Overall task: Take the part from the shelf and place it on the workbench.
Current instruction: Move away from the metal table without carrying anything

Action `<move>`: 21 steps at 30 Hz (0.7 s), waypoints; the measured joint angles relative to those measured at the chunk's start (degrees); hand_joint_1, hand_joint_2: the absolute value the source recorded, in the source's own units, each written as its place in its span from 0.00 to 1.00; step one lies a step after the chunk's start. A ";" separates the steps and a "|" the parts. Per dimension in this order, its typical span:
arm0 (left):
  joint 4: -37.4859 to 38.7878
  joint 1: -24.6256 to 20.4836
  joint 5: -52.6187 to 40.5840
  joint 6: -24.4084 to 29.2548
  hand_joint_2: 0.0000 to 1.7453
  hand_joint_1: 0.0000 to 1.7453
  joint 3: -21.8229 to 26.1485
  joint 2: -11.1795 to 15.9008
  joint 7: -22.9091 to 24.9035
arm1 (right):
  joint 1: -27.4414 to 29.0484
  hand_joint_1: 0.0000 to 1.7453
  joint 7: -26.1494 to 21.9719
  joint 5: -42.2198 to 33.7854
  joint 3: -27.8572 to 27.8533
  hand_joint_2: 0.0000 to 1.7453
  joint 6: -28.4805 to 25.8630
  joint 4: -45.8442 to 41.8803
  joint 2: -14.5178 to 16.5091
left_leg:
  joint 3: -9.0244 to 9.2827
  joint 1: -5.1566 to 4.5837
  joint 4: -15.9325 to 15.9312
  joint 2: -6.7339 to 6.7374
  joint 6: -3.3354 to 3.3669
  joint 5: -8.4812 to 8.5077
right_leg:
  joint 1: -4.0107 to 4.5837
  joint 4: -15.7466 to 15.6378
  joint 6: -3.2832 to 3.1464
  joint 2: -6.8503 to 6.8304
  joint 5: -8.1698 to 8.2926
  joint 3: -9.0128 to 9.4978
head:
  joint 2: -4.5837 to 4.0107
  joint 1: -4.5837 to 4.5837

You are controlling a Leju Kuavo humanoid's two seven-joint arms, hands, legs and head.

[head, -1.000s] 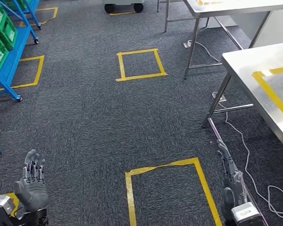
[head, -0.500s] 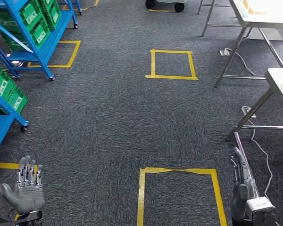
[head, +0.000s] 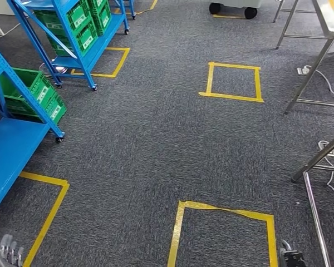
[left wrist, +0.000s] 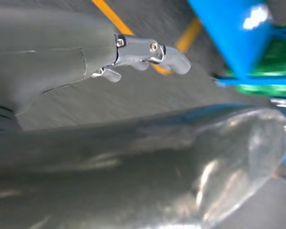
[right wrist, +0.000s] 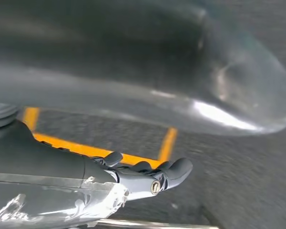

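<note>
The robot is in transit across the grey carpet, turning toward the blue shelf (head: 14,144) on its left, so both arms hang low at its sides with nothing to carry yet. The left hand (head: 8,248) peeps in at the lower edge of the head view; its wrist view shows the fingers (left wrist: 148,50) stretched out straight with nothing between them and the thumb, so it is spread and empty. The right hand (right wrist: 145,176) likewise lies extended over the floor tape, fingers apart, holding nothing. The part itself cannot be made out; judging from the task, it should sit somewhere on the shelf, perhaps in one of the green bins (head: 39,94) on the nearer rack, though no single item shows. Only the legs of the steel worktop (head: 317,158) show at the right edge, which fits a robot facing away from the drop-off and toward the pick-up. Against the frames of a second and half a second back, the whole scene has slid rightward: that is the camera turning left, not the furniture moving. The shelves now take up far more of the left side, the worktop surface has left the picture, and both hands have sunk nearly out of the head view.
</note>
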 joint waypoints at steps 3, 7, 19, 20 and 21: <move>3.31 0.39 -4.12 1.33 0.00 0.00 0.20 -0.71 2.34 | -0.36 0.00 -1.78 3.21 -2.89 0.00 1.34 5.69 2.09 | -4.36 -0.09 10.23 2.02 0.02 -5.16 | 0.56 -0.01 -0.46 -2.82 0.14 -0.66 | 0.00 -0.12; 6.10 1.94 -4.25 1.63 0.00 0.00 -0.60 -1.27 5.02 | -1.97 0.00 -4.45 5.90 -5.06 0.00 1.92 12.18 4.34 | 2.43 -1.11 1.27 4.99 1.55 -1.12 | 1.19 0.01 -0.63 -5.87 0.26 -0.89 | 0.00 -0.14; 8.13 2.41 -2.83 -1.10 0.00 0.00 -2.31 -1.77 7.07 | -5.24 0.00 -6.36 5.68 -6.23 0.00 1.76 19.05 5.93 | 5.90 -0.81 -6.82 1.18 3.51 2.24 | 0.35 15.80 2.50 -1.14 -7.57 -6.93 | 0.00 0.21; 8.27 2.46 -2.30 -1.21 0.00 0.00 -2.32 -1.77 7.31 | -5.45 0.00 -6.41 5.51 -6.26 0.00 1.60 19.28 5.97 | 5.87 -0.67 -6.79 0.38 3.35 2.30 | 0.15 14.61 2.66 -1.07 -6.51 -6.28 | 0.00 0.20; 8.36 2.48 -1.90 -1.29 0.00 0.00 -2.34 -1.77 7.43 | -5.68 0.00 -6.45 5.39 -6.27 0.00 1.42 19.47 6.01 | 5.89 -0.49 -6.72 -0.28 3.12 2.25 | -0.12 11.45 2.87 -0.84 -4.69 -4.63 | 0.00 0.20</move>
